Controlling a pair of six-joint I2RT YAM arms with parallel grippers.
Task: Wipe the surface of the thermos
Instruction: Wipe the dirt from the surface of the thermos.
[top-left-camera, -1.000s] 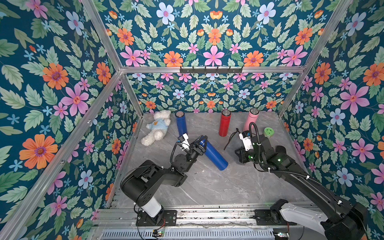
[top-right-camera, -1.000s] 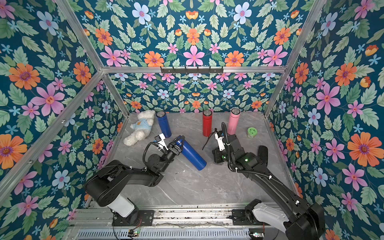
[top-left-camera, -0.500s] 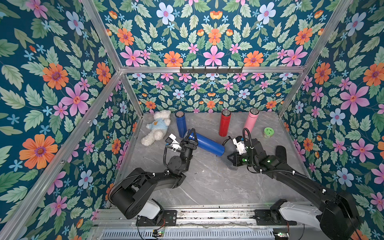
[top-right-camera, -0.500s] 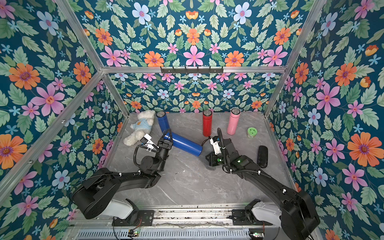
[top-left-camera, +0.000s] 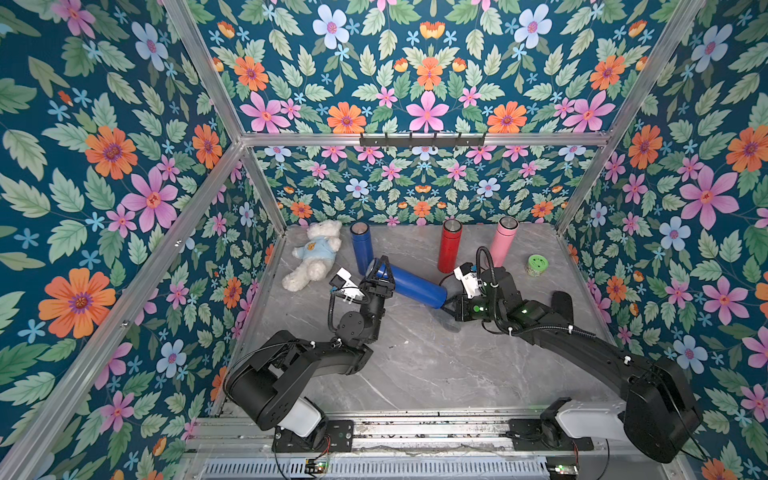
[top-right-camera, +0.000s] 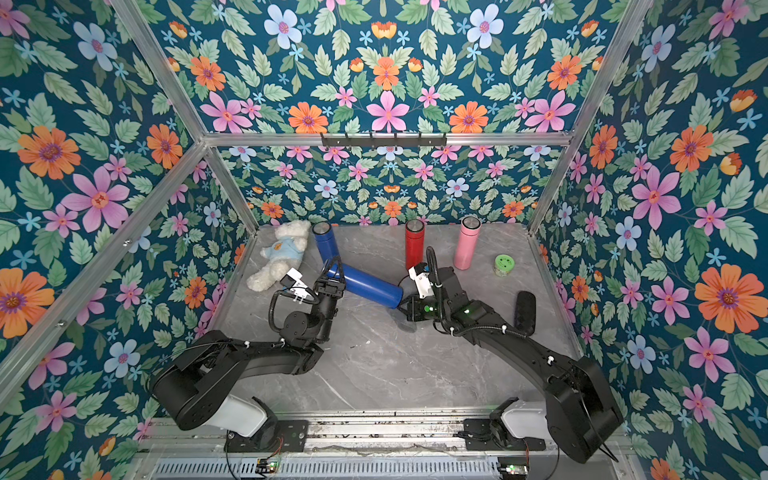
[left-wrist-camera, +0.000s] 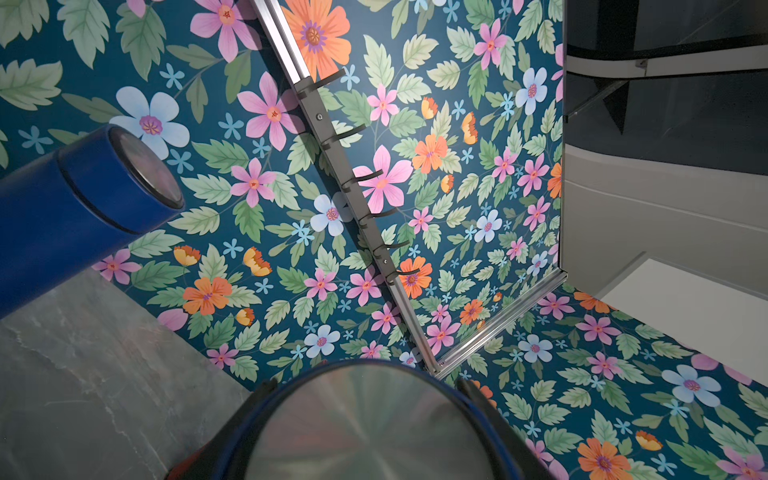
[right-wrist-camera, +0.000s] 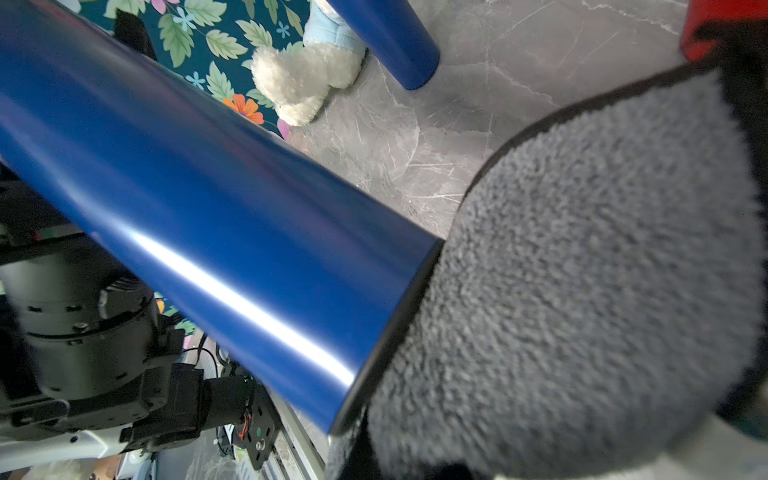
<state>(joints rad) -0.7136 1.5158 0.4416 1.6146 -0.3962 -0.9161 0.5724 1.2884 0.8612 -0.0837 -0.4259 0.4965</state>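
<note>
A blue thermos (top-left-camera: 415, 284) (top-right-camera: 368, 286) hangs nearly level above the marble table (top-left-camera: 415, 365). My left gripper (top-left-camera: 380, 270) (top-right-camera: 332, 272) is shut on its cap end. In the left wrist view the silver cap (left-wrist-camera: 365, 432) fills the gap between the black fingers (left-wrist-camera: 469, 390). My right gripper (top-left-camera: 451, 307) (top-right-camera: 405, 309) is shut on a dark grey fleecy cloth (right-wrist-camera: 582, 291). The cloth presses against the thermos's base end (right-wrist-camera: 374, 332). It hides the right jaws in the right wrist view.
A second blue thermos (top-left-camera: 361, 247), a red one (top-left-camera: 450, 245) and a pink one (top-left-camera: 503, 241) stand along the back. A white teddy bear (top-left-camera: 311, 259) lies back left. A green round tin (top-left-camera: 537, 265) and a black oblong object (top-right-camera: 524, 311) sit at the right.
The left gripper has swung the blue thermos toward the back left, so that it now lies flatter. The right gripper has carried the cloth leftward to the thermos's base end.
</note>
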